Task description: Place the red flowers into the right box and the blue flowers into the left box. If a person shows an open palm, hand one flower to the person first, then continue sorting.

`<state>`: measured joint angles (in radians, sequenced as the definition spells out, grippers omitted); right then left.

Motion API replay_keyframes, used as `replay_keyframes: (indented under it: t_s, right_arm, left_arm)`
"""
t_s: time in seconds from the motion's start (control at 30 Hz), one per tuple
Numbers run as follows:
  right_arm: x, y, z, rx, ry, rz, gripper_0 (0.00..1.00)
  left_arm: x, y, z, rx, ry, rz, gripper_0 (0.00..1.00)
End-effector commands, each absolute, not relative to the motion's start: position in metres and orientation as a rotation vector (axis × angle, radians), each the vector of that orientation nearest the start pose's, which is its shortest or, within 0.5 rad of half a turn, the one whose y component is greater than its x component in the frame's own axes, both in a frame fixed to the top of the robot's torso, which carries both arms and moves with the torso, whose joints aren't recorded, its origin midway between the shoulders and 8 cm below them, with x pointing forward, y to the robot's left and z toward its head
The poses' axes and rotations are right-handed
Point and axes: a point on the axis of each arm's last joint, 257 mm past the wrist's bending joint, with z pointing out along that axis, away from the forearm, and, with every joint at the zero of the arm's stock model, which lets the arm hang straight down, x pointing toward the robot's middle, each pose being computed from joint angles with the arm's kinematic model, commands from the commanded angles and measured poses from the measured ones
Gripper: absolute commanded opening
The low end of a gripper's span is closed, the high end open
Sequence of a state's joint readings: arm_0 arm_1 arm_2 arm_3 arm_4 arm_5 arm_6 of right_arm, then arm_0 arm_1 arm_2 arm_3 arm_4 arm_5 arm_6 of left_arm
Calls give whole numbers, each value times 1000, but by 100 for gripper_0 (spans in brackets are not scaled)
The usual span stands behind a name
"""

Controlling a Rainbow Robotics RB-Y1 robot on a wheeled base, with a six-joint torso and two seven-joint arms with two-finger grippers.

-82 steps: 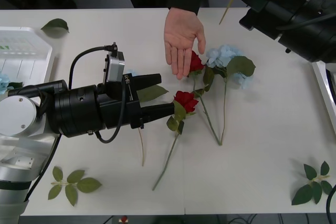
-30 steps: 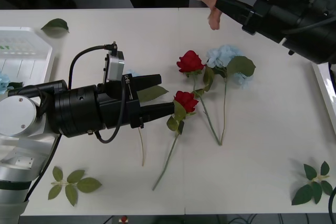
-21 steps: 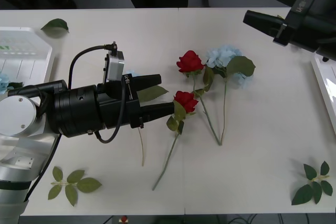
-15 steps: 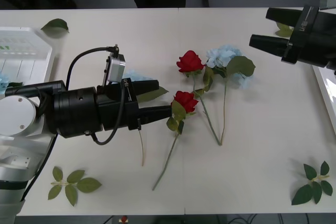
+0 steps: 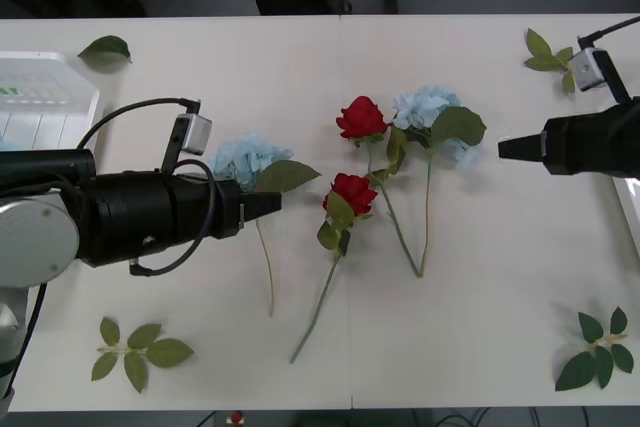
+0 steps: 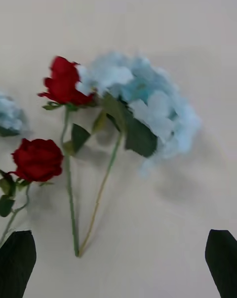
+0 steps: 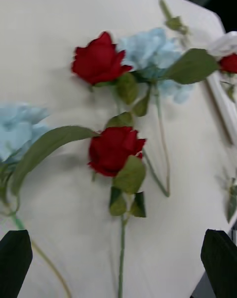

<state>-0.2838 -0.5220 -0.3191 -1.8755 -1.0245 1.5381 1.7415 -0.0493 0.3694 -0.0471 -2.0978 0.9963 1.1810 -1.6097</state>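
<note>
Two red flowers lie mid-table, one farther back and one nearer. One of the blue flowers lies beside the far rose, another to the left. My left gripper hovers open just left of the near rose, beside the left hydrangea. My right gripper hangs open to the right of the other hydrangea. The left box sits at the table's left edge, the right box at its right edge. A red bud lies in the right box.
Loose green leaf sprigs lie at the front left, front right and back right. A single leaf rests behind the left box. Dark furniture stands beyond the table's far edge.
The person's open palm pulled away from the table. My left arm drew back to the left, uncovering a blue hydrangea. My right arm swung down to the table's right side.
</note>
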Motion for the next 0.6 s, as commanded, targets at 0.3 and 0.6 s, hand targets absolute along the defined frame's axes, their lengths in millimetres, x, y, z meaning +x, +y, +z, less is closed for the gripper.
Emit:
replay_keyframes:
  t_s: [0.3, 0.6]
  right_arm:
    - [479, -269, -211, -29, 2525, 298, 100]
    - [488, -246, -228, 83, 2546, 177, 100]
  left_arm:
    - [458, 105, -228, 87, 2290, -512, 100]
    - [485, 123, -257, -9, 2342, -312, 100]
